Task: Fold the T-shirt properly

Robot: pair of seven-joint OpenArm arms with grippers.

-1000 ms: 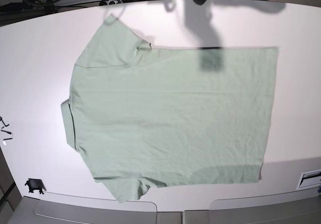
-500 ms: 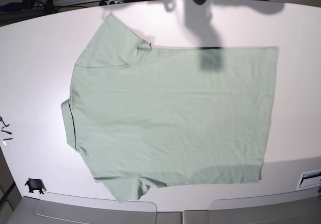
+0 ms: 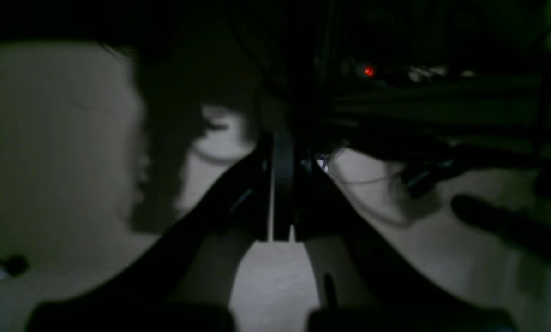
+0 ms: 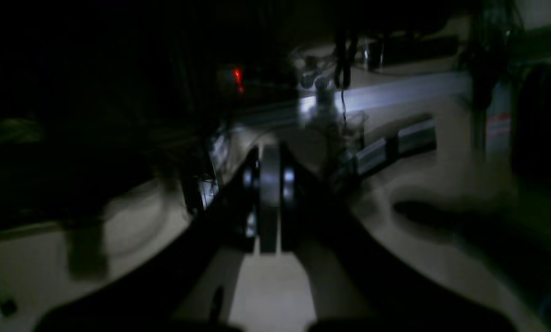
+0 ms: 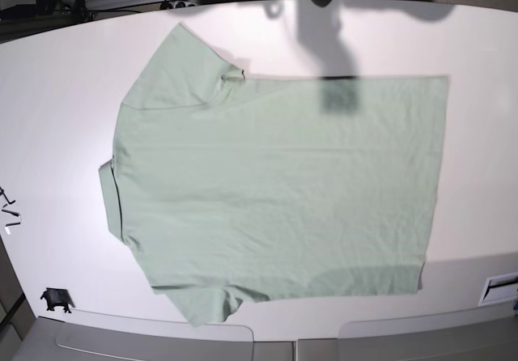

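Item: the T-shirt [image 5: 275,187], pale mint green, short-sleeved, one piece.

Location: spread flat on the white table [image 5: 57,118], filling most of the middle of the base view. The collar end lies at the left, the straight hem at the right. One sleeve points to the far left corner; the other lies at the near edge, slightly bunched. It is unfolded, so the task appears not yet begun.

Handling, as judged: light, soft and limp. The fabric likely sags and drapes when lifted and creases readily. It is not fragile, but a single-layer pinch could slip or drag the rest across the smooth tabletop.

Suggested holds, as judged: the two hem corners at the right, or a sleeve seam paired with the hem corner on the same side, taken by both arms together so the edge stays straight.

Grippers: the left gripper [image 3: 275,184] and the right gripper [image 4: 270,203] each show jaws pressed together with nothing between them. Both wrist views are dark and show no shirt; neither gripper appears in the base view.
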